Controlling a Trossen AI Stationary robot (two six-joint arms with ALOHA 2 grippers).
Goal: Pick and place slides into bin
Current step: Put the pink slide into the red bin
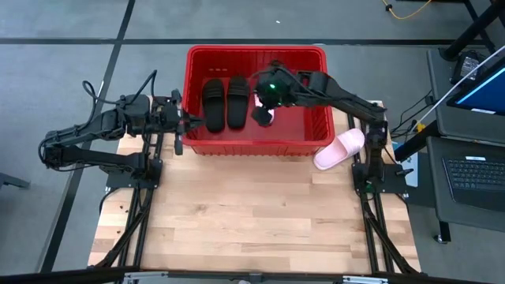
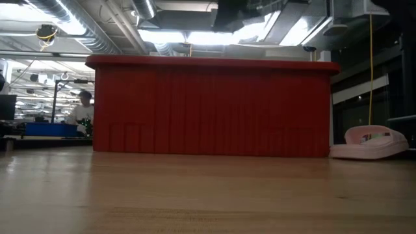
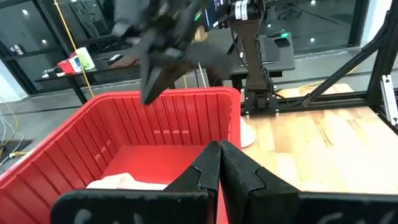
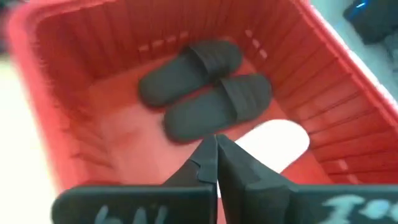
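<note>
The red bin [image 1: 256, 146] stands at the table's far middle and fills the low view [image 2: 211, 107]. Two black slides [image 1: 226, 101] lie side by side on its floor, soles down; they also show in the right wrist view [image 4: 205, 93]. One pink slide [image 4: 277, 143] lies on the bin floor beside them, under my right gripper [image 1: 263, 113], which is shut and empty above it [image 4: 216, 155]. A second pink slide [image 1: 340, 148] rests sole down on the table, right of the bin [image 2: 370, 144]. My left gripper [image 1: 188, 122] is shut and empty at the bin's left wall [image 3: 219, 162].
Bare wooden table [image 1: 252, 213] lies on the near side of the bin. The right arm's base [image 1: 371, 158] stands close to the pink slide on the table. A desk with a laptop [image 1: 473, 166] is off the table's right edge. A person [image 2: 81, 110] is far behind.
</note>
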